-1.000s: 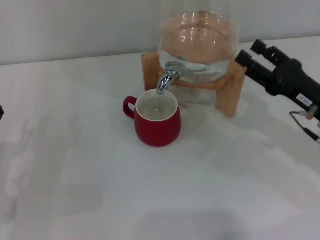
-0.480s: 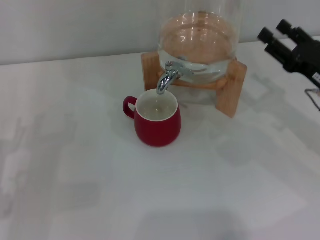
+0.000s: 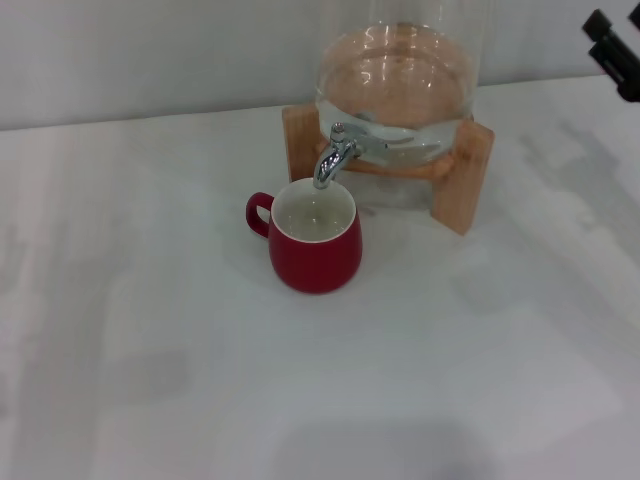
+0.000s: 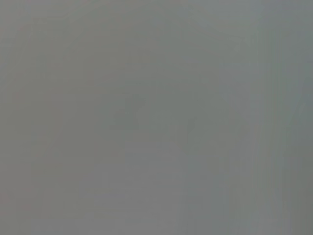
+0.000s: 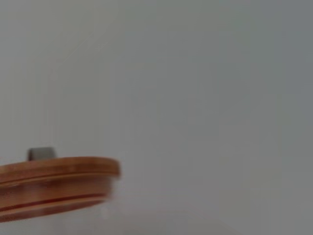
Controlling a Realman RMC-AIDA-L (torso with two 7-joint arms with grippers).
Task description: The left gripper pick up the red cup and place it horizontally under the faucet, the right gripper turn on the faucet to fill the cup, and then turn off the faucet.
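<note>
The red cup stands upright on the white table, directly below the spout of the faucet. Its rim sits just beneath the spout tip and its loop handle points toward the robot's left. The white interior holds some clear liquid. The faucet is mounted on the front of a clear glass jar, which rests on a wooden stand immediately behind the cup.

The right gripper is visible only as two black finger ends at the far right edge of the head view, raised above the table and well apart from the jar and faucet. The two finger ends stand apart with nothing between them; the full extent of the opening cannot be determined.

The right wrist view shows a round wooden lid with a small grey knob against a plain grey wall.

The left gripper does not appear in any view; its state cannot be determined
</note>
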